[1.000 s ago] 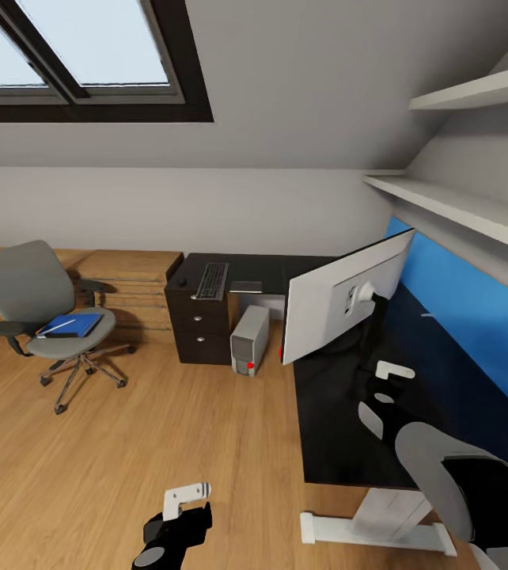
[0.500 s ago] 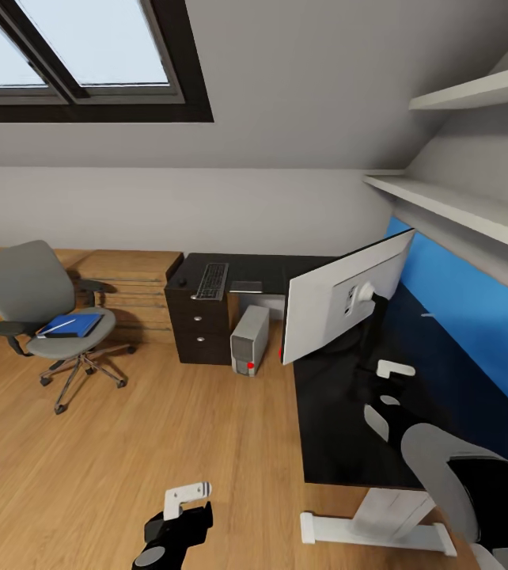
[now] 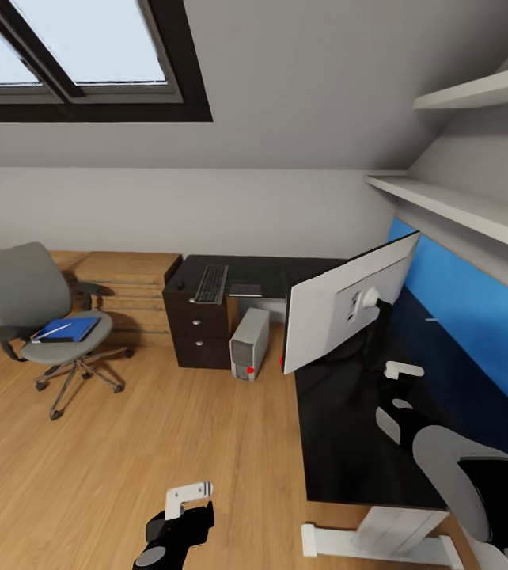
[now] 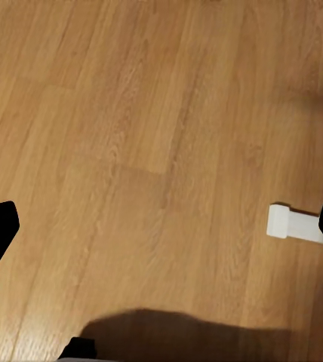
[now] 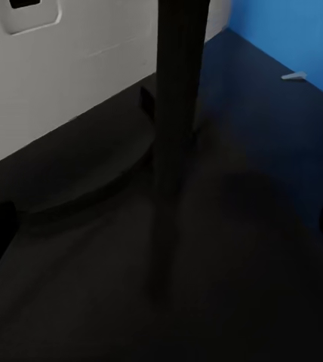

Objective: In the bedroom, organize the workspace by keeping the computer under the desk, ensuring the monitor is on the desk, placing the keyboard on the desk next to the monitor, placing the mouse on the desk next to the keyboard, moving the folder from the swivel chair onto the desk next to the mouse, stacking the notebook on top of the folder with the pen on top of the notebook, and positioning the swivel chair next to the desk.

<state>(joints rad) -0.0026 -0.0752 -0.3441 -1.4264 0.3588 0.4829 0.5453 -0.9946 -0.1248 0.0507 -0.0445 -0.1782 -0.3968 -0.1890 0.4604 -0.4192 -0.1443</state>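
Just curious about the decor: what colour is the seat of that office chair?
Grey, with black armrests; the swivel chair shows best in the head view.

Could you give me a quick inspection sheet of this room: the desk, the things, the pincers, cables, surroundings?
Surface: glossy black desk, L-shaped.
Job's things: monitor on the desk, its back towards the camera; keyboard and mouse on the far wing; computer on the floor beneath; folder with the pen on the swivel chair, away from the desk.
Clutter: nothing seen.
Pincers: left pincer over the wooden floor; right pincer over the desk behind the monitor; both open.
Cables: nothing seen.
Surroundings: skylight, white shelves, blue wall panel.
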